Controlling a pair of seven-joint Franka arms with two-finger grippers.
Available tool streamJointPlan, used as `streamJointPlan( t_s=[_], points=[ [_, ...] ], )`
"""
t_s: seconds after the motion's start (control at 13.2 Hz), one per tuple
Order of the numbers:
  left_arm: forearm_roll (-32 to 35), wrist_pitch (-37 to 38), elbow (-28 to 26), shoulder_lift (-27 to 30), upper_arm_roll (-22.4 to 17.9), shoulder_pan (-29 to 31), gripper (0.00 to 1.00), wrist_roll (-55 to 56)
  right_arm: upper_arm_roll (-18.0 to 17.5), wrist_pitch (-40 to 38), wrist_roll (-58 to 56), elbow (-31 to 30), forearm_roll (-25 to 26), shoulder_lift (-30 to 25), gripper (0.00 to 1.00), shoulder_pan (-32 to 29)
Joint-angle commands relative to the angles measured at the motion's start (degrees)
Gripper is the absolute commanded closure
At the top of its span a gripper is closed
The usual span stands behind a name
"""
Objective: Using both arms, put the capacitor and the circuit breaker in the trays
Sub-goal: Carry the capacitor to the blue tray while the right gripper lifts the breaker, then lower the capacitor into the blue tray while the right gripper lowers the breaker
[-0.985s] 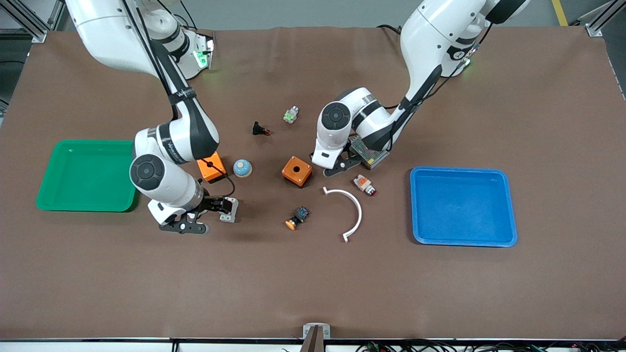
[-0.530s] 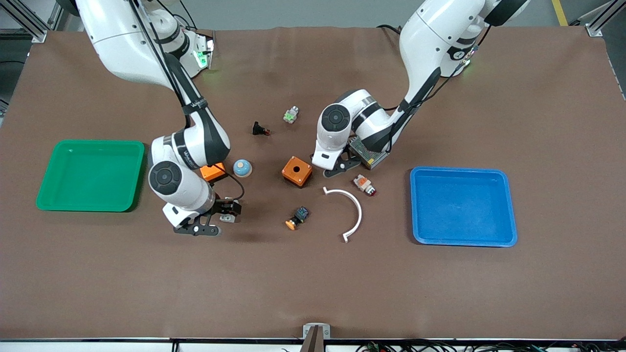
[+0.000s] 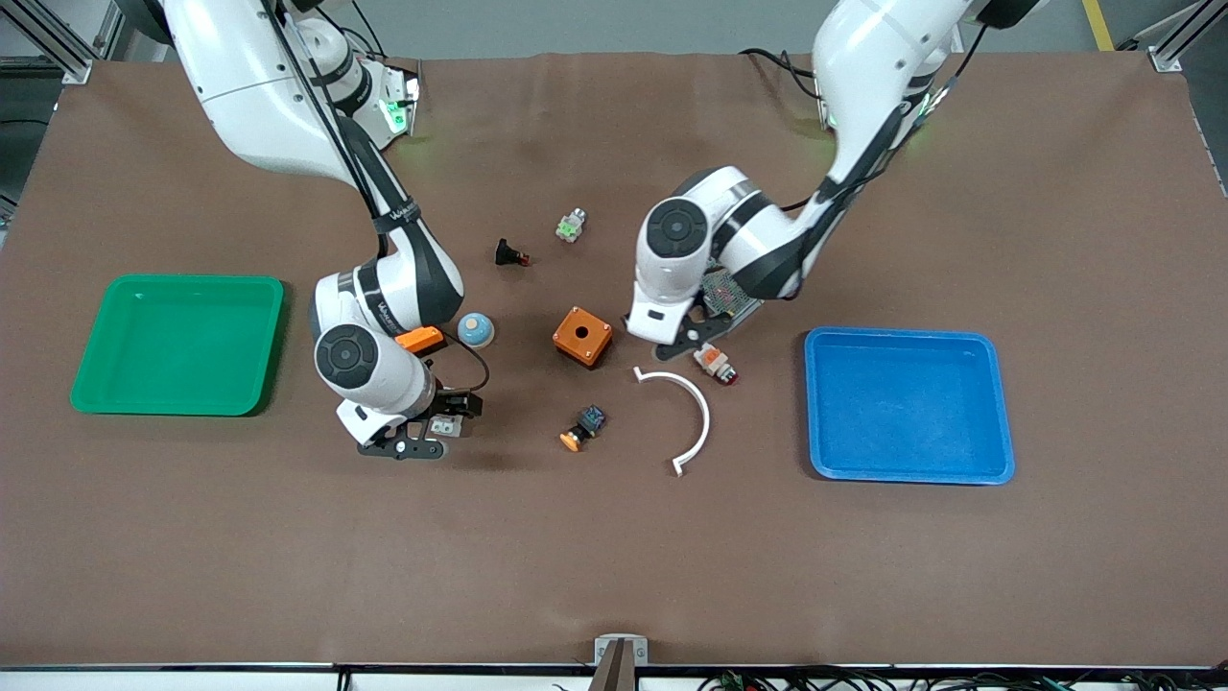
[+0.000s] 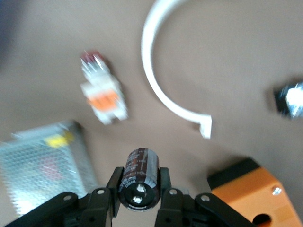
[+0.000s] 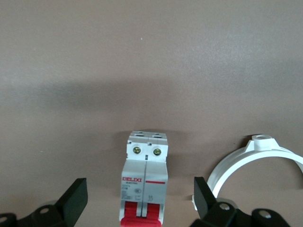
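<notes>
The left pincer [image 4: 137, 189] grips the small black cylindrical capacitor [image 4: 138, 177]; the right pincer [image 5: 139, 205] gapes around the white-grey red-levered circuit breaker [image 5: 145, 182], needing closure next.

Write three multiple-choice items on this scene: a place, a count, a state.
1. The circuit breaker lies: A on the table; B in a tray; C on an orange box.
2. Trays in view: A one; B two; C three.
3. The left tool is: A open; B shut on the capacitor; C shut on nothing.
Key: A, it rests there between the right tool's open fingers; B, a green tray and a blue tray; B, its fingers pinch the black cylinder.
</notes>
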State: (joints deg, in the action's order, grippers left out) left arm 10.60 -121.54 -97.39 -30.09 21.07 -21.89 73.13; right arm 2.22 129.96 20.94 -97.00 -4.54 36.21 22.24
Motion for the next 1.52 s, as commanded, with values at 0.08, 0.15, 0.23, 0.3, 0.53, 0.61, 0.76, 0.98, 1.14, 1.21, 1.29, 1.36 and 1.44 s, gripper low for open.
streamJointPlan(
  t_s=[0.08, 0.15, 0.23, 0.3, 0.53, 0.61, 0.76, 0.98, 1.14, 1.21, 1.29, 1.36, 1.44],
  points=[
    [0.91, 8.77, -1.48, 6.79, 0.37, 9.03, 1.0, -9.56, -0.02, 0.03, 0.24, -0.64, -1.17, 0.0, 0.23, 0.18],
    [0.91, 10.0, -1.75, 6.89, 0.46, 11.76, 1.0, -12.72, -0.02, 0.03, 0.24, -0.64, -1.17, 0.08, 0.3, 0.18],
    [0.91, 10.88, -2.44, 6.89, 0.46, 14.57, 1.0, -16.14, -0.02, -0.06, 0.24, -0.73, -1.17, 0.08, 0.38, 0.18],
    [0.91, 10.89, -3.06, 6.8, 0.46, 17.03, 1.0, -19.22, -0.02, -0.23, 0.33, -0.73, -1.17, 0.08, 0.46, 0.35],
    [0.91, 10.89, -3.77, 4.7, 0.46, 25.29, 1.0, -28.19, -0.11, -0.41, 0.33, -0.73, -1.17, 0.0, 0.75, 0.18],
    [0.91, 10.71, -3.77, 3.91, 0.37, 27.15, 1.0, -31.09, -0.11, -0.58, 0.42, -0.64, -1.17, -0.27, 0.78, 0.35],
    [1.0, 9.84, -3.77, 1.8, 0.46, 32.68, 1.0, -36.02, -0.11, -3.29, 0.33, 0.05, -1.17, -1.58, 0.78, 0.18],
    [1.0, 7.47, -4.03, -0.75, 0.37, 36.12, 0.97, -38.85, 0.33, -13.81, -0.02, 3.65, -1.17, -6.14, 0.78, -0.87],
    [1.0, 5.27, -4.03, -2.16, 0.37, 37.01, 0.96, -39.82, 0.42, -23.66, -0.72, 5.06, -1.0, -10.09, 0.78, -4.46],
    [1.0, 4.57, -4.03, -2.77, 0.29, 37.1, 0.94, -39.91, 0.42, -27.09, -2.38, 5.07, -0.91, -12.11, 0.78, -6.92],
    [1.0, 3.69, -3.95, -3.04, 0.28, 37.1, 0.92, -39.91, 0.51, -30.26, -5.18, 5.07, -0.56, -13.61, 0.78, -9.64],
    [1.0, 2.64, -4.03, -3.74, 0.2, 37.1, 0.9, -39.91, 0.6, -32.21, -8.51, 5.07, -0.12, -14.76, 0.78, -12.63],
    [1.0, 1.5, -3.95, -4.36, 0.2, 37.36, 0.9, -39.91, 0.51, -33.79, -13.42, 4.98, 0.06, -15.47, 0.78, -16.66]
  ],
)
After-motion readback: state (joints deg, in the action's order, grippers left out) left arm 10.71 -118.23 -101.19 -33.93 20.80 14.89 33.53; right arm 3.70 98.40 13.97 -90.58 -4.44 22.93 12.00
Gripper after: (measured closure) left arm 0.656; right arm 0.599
